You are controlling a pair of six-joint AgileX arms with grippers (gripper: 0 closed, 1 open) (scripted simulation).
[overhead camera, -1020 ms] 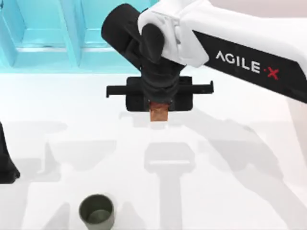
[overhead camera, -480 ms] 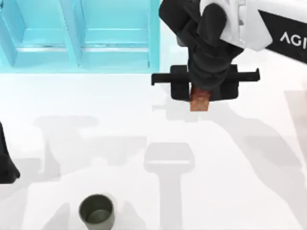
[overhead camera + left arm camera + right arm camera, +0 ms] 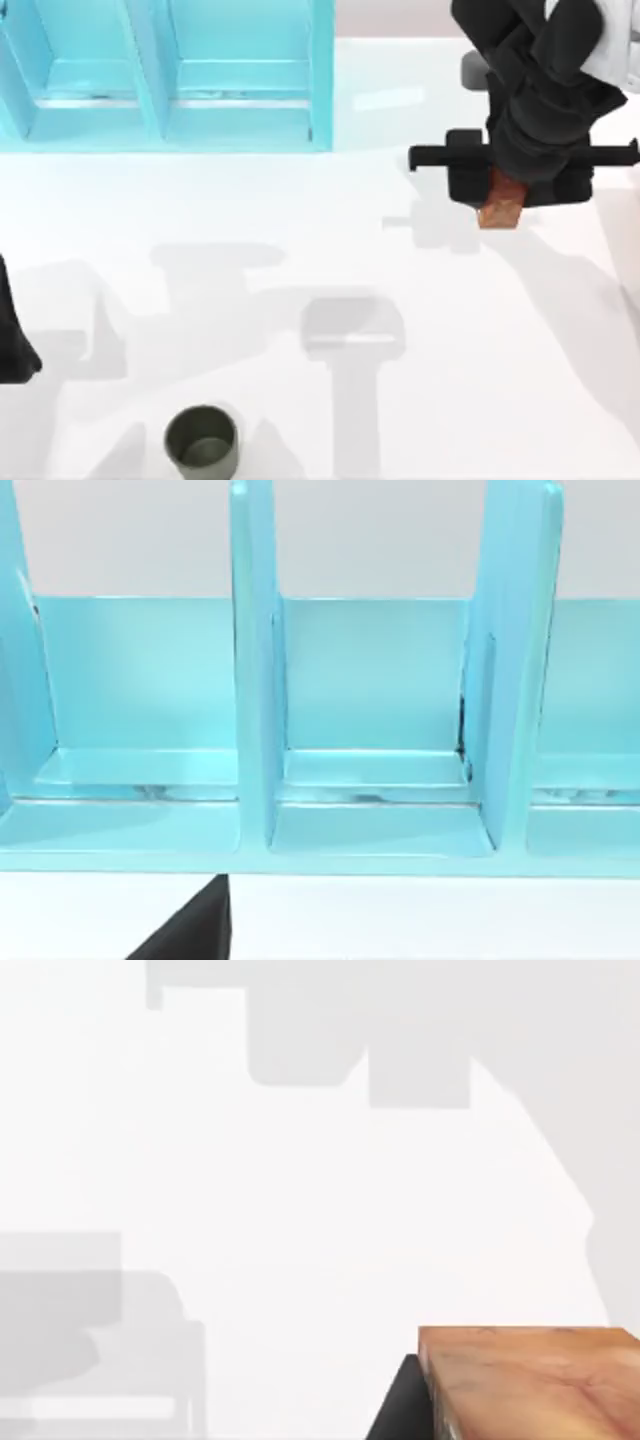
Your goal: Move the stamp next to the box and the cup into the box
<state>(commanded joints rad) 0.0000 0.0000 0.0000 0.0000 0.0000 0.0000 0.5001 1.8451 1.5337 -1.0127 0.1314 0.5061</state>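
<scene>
The right gripper [image 3: 503,196] is clamped on the stamp's [image 3: 499,208] top; it looks small, hard and light.

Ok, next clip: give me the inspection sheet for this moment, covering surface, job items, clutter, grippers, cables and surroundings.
Surface: white table, bare apart from shadows.
Stamp: red-brown stamp held in the right gripper, to the right of the box; its orange-brown base shows in the right wrist view.
Cup: dark olive-green cup upright near the table's front edge, left of centre, not in the box.
Box: light blue box with dividers at the back left; compartments seen are empty.
Clutter: nothing seen.
Grippers: right jaws shut on the stamp; left arm parked at the left edge.
Cables: nothing seen.
Surroundings: nothing seen.
</scene>
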